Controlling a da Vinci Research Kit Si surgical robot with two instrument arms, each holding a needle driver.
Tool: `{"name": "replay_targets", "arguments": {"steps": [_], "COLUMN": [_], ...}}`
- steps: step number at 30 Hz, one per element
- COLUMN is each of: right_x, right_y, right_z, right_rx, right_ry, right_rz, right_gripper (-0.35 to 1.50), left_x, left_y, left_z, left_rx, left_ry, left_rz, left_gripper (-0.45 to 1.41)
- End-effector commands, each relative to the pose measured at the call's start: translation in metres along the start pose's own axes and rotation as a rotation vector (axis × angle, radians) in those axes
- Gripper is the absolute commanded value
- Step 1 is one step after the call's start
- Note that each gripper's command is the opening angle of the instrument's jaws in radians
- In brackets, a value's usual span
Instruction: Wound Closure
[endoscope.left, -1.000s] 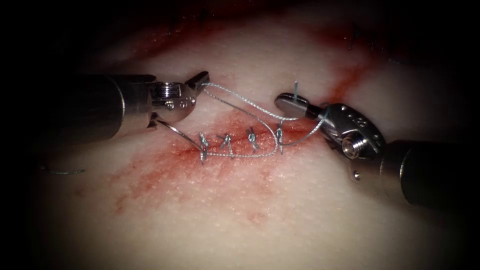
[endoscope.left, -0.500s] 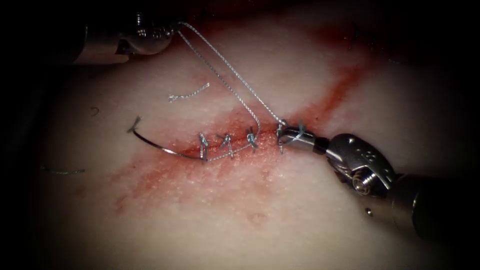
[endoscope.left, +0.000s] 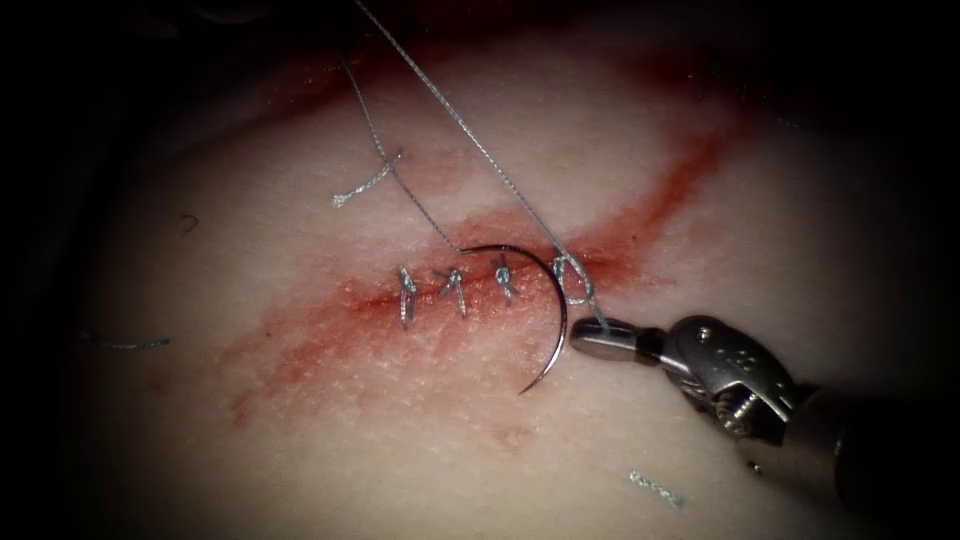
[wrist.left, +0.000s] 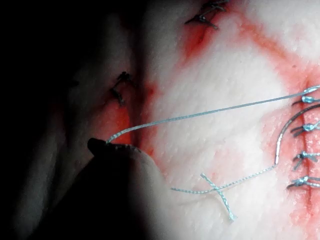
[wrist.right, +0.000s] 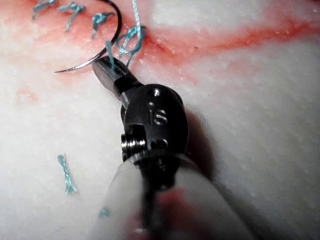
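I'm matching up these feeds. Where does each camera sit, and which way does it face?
Endoscope: above and in front, facing the tissue's cut; right tool grips the thread's tail by the rightmost knot; needle lies free on the tissue.
Left wrist: along the left shaft; left tool holds the thread.
Right wrist: along the right shaft, at its jaws shut on the thread.
Shared: all three show the needle and stitches.

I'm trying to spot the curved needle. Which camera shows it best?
The endoscope view: the needle lies whole on the tissue, held by neither tool. The left wrist view and right wrist view catch partial arcs.
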Motion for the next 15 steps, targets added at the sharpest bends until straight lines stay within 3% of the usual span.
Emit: {"name": "replay_targets", "arguments": {"steps": [1, 15], "right_x": [-0.0008, -0.0023], "right_y": [-0.0003, -0.0009], "right_z": [0.0004, -0.0016], "right_rx": [0.004, 0.015], "right_ry": [0.000, -0.019], "right_rz": [-0.015, -0.059], "right_gripper": [-0.35, -0.35], "left_x": [0.0002, -0.0032], "left_y": [-0.0002, -0.0038], "left_z": [0.0008, 0.0006], "left_rx": [0.005, 0.048], "left_ry": [0.003, -0.019], "left_rz": [-0.005, -0.033], "left_gripper": [-0.45, -0.45]}}
